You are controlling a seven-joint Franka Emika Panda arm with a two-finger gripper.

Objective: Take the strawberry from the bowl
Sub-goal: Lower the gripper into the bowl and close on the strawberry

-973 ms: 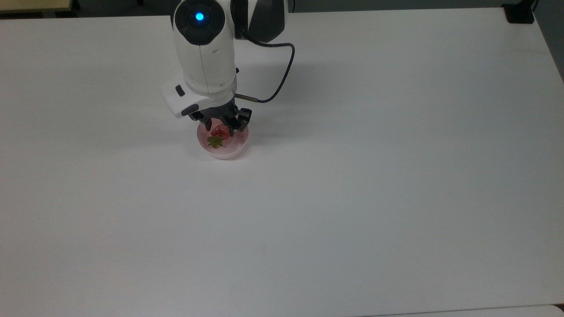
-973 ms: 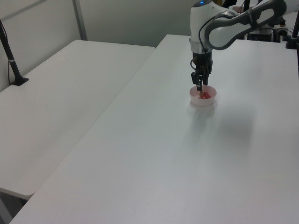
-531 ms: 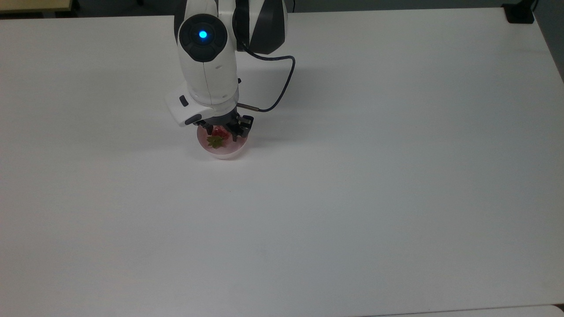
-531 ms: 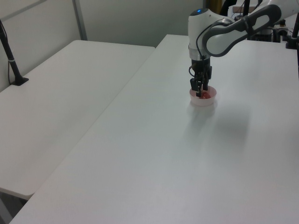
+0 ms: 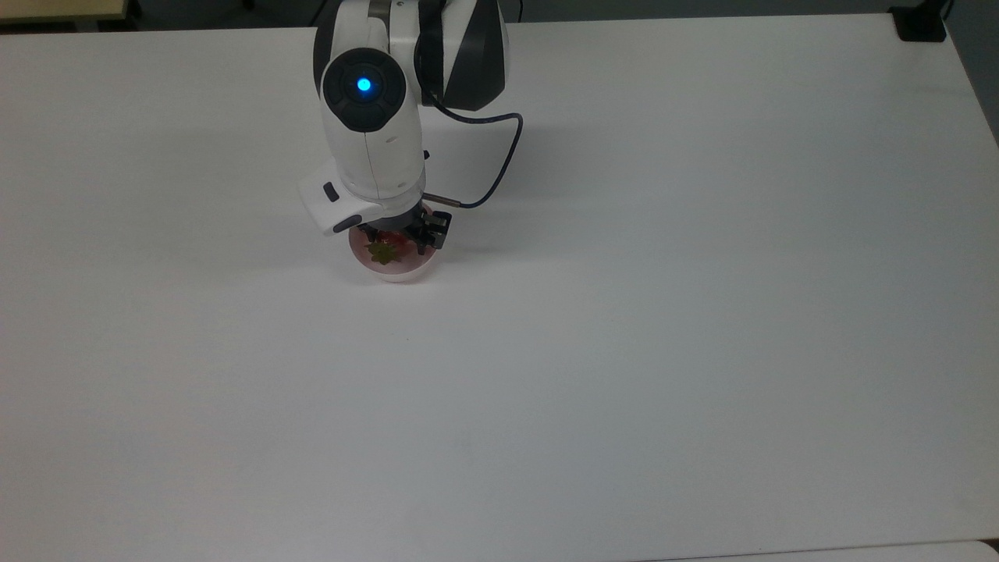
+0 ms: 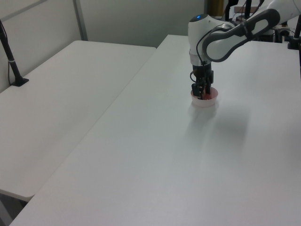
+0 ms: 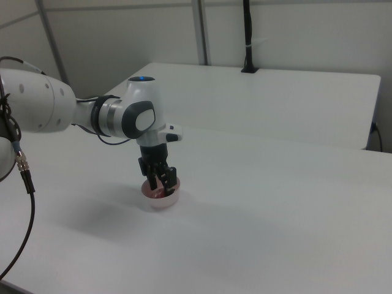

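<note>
1. Strawberry (image 5: 388, 250) is lying inside the bowl (image 5: 406, 271) on the white surface (image 5: 624, 312), green cap facing the top view's near side.
2. Judging it light, glossy, likely slippery; best taken across the red body, not the cap.
3. Gripper (image 5: 396, 240) is reaching into the bowl, fingers apart, straddling the strawberry, not clamping it.
</note>
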